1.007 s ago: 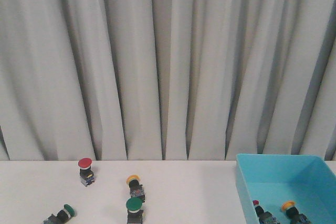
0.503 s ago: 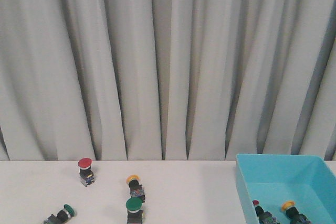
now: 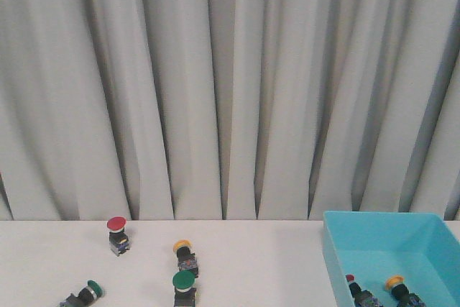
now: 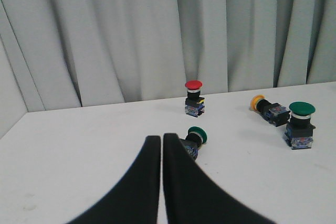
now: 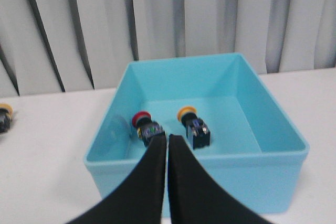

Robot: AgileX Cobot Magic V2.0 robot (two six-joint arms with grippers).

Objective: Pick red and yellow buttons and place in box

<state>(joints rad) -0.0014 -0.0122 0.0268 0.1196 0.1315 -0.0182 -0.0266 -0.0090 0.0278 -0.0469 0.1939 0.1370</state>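
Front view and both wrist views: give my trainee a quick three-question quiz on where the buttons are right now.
1. True or false: a green button lies inside the cyan box.
2. How many buttons are in the box?
3. Which buttons on the table remain to be picked? A) red button and yellow button B) only the green ones C) none

Key: 1. False. 2. Two: a red-capped one and a yellow-capped one. 3. A.

closed right gripper (image 5: 167,139), box (image 5: 273,153), two buttons (image 5: 194,128)
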